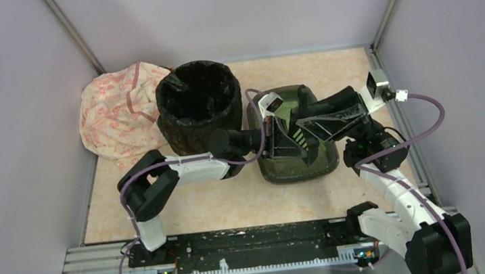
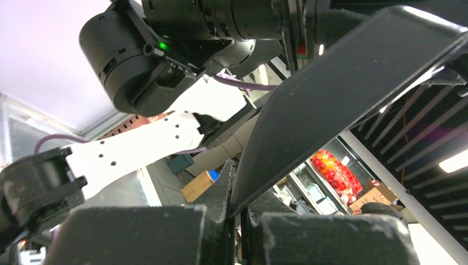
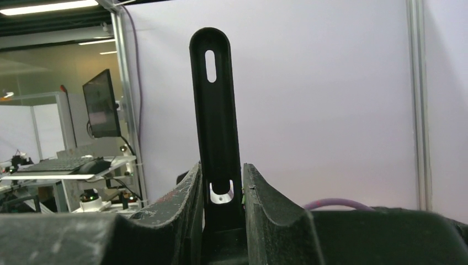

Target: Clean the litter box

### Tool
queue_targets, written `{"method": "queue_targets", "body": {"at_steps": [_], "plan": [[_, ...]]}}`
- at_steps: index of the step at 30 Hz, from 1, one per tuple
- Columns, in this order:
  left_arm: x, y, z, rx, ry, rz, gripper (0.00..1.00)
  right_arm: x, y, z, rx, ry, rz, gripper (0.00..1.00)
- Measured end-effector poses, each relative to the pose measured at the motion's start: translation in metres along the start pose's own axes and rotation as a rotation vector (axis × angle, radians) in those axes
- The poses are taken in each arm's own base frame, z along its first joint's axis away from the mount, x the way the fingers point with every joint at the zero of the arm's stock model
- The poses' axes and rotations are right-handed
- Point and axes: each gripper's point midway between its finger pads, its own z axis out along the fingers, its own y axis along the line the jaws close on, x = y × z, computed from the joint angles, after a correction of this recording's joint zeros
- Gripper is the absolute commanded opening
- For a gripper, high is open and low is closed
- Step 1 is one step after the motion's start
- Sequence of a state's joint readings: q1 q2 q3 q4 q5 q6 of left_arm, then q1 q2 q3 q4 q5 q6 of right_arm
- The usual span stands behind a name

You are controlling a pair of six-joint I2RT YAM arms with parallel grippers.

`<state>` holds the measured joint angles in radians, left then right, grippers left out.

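Dark grey-green litter box (image 1: pixel 297 169) beneath a black slotted scoop (image 1: pixel 298 136); left of it, a black-lined bin (image 1: pixel 192 132) and cream cloth (image 1: pixel 115 116) patterned pink, on mottled beige table (image 1: pixel 233 200).

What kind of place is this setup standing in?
Probably a robotics lab, not a home. The table is closed in by plain pale walls on metal posts; beyond it the wrist views show a monitor and keyboard on a desk, and cardboard boxes.
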<state>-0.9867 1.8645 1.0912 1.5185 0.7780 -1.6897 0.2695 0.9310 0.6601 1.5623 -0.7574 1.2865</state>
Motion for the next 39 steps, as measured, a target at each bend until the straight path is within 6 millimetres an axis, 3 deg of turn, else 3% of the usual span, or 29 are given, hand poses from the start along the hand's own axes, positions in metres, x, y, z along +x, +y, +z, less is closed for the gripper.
{"method": "queue_targets", "body": {"at_steps": [4,7,11,17,24,29,34,39], "plan": [[-0.001,0.004,-0.024,-0.051,-0.035,0.01,0.0,0.01,-0.011,-0.008,0.035,0.017,-0.032,0.47],[-0.006,0.011,-0.045,-0.11,-0.065,0.046,0.0,0.015,-0.024,-0.012,0.112,0.047,-0.052,0.56],[-0.014,0.022,-0.061,-0.21,-0.09,0.095,0.0,0.018,-0.041,-0.017,0.227,0.094,-0.109,0.57],[-0.015,0.024,-0.062,-0.295,-0.086,0.185,0.0,0.02,-0.067,-0.027,0.384,0.174,-0.18,0.57],[-0.019,0.043,-0.072,-0.413,-0.101,0.215,0.0,0.035,-0.093,-0.053,0.554,0.263,-0.202,0.5],[-0.023,0.046,-0.084,-0.469,-0.1,0.205,0.0,0.038,-0.105,-0.064,0.641,0.329,-0.223,0.54],[-0.032,0.042,-0.106,-0.546,-0.091,0.218,0.0,0.033,-0.111,-0.059,0.666,0.412,-0.225,0.54],[-0.051,0.012,-0.129,-0.609,-0.076,0.292,0.0,0.032,-0.118,-0.058,0.677,0.464,-0.225,0.47]]}}
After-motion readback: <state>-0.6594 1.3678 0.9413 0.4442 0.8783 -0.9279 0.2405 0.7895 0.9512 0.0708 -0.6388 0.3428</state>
